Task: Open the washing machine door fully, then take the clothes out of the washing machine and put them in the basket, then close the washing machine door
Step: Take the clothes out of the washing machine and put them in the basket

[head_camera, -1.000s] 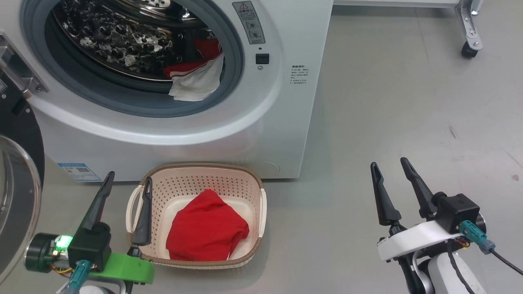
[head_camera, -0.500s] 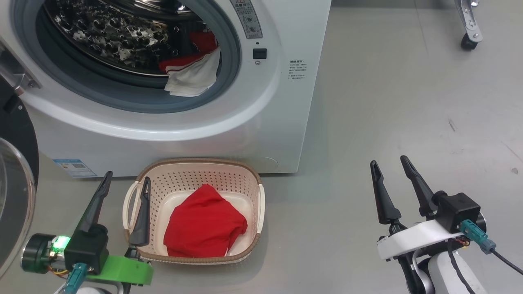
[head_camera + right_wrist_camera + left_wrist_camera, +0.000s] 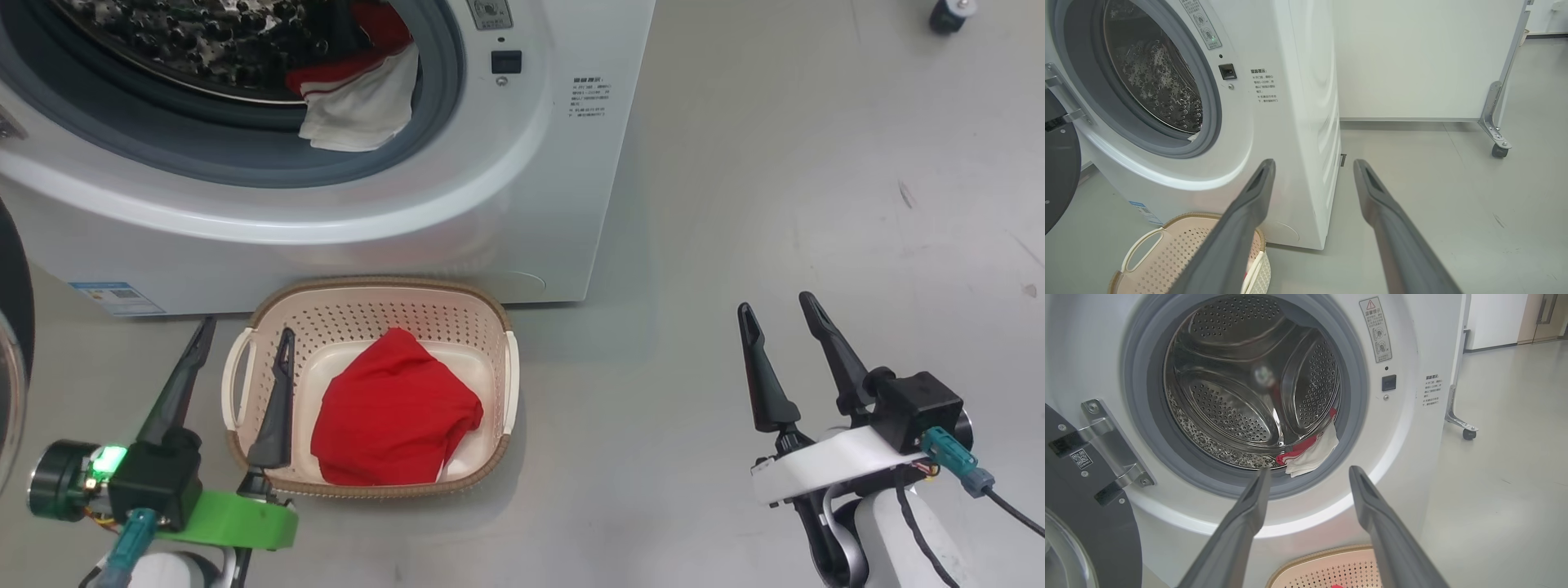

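The washing machine [image 3: 457, 220] stands open, its door [image 3: 11, 286] swung out at the far left edge. Red and white clothes [image 3: 351, 90] hang over the grey gasket at the drum's lower right, and the left wrist view shows the clothes [image 3: 1312, 451] too. The basket [image 3: 380, 283] sits on the floor in front of the washer with a red garment [image 3: 392, 416] inside. My left gripper [image 3: 245, 328] is open and empty above the basket's left handle. My right gripper [image 3: 775, 305] is open and empty over bare floor, right of the washer.
A white panel on a metal frame with a caster wheel [image 3: 1498, 151] stands behind and right of the washer; the wheel [image 3: 951, 12] is at the head view's top right. Grey floor [image 3: 775, 180] stretches to the right. The door hinge bracket [image 3: 1114, 449] juts out left of the drum.
The head camera has shifted, so the washer and basket now sit higher and further left in the picture. The clothes and basket have not moved. Both grippers stay open.
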You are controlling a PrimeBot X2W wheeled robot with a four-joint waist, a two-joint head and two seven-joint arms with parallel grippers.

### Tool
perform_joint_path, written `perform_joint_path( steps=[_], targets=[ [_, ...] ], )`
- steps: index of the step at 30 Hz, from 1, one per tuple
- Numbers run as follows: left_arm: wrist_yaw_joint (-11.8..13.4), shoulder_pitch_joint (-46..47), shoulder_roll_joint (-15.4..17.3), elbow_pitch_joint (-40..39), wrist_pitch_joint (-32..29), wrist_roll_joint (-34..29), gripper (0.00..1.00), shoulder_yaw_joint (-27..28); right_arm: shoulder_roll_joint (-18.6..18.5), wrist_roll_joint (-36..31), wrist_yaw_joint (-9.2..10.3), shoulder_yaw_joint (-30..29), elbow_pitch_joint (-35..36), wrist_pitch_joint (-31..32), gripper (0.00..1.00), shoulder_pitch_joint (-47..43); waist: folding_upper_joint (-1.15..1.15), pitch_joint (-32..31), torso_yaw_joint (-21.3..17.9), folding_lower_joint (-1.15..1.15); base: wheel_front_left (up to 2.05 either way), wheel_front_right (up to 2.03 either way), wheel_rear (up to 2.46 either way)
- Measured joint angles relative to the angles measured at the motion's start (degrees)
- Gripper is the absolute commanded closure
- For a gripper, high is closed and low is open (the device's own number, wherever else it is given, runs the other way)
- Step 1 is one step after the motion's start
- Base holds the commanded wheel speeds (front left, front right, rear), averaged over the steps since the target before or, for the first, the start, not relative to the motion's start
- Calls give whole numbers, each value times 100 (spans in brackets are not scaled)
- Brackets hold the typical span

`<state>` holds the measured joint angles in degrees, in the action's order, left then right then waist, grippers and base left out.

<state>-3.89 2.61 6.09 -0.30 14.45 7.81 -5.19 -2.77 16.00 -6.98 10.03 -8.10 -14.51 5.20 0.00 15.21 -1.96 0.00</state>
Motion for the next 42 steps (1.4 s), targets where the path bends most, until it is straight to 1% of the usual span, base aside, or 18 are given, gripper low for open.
perform_joint_path(
  steps=[3,7,10,11,15,19,22,28,31,33,42],
  targets=[
    [-46,184,11,24,0,154,0,69,0,7,0,-1,54,0,0,62,0,168,-62,0,0,0,0],
    [-100,572,108,100,-48,385,0,208,1,8,0,40,93,0,0,125,0,417,-162,0,0,0,0],
    [-116,980,187,101,-204,601,0,387,1,30,0,75,162,0,0,240,0,619,-254,0,0,0,0],
    [-116,980,187,101,-204,601,0,387,1,30,0,75,162,0,0,240,0,619,-254,0,0,0,0],
    [-153,1637,332,104,-481,822,0,581,1,131,0,114,224,0,0,374,0,896,-390,0,0,0,0],
    [-198,2293,466,230,-918,1057,0,692,2,211,0,179,280,0,0,505,0,1175,-534,0,0,0,0],
    [-201,2734,609,437,-1265,1154,0,709,1,241,0,212,319,0,0,617,0,1380,-646,0,0,0,0],
    [-203,3563,765,966,-1907,1272,0,736,1,326,0,287,369,0,0,783,0,1750,-868,0,0,0,0],
    [-203,3892,812,1301,-2264,1386,0,748,2,386,0,353,371,0,0,862,0,1897,-982,0,0,0,0],
    [-203,4057,914,1506,-2510,1394,0,724,1,416,0,403,370,0,0,904,0,1977,-1063,0,0,0,0],
    [-194,4920,1237,2232,-3214,1436,0,870,8,503,3,533,385,0,0,990,0,2276,-1397,0,0,0,0]
  ],
)
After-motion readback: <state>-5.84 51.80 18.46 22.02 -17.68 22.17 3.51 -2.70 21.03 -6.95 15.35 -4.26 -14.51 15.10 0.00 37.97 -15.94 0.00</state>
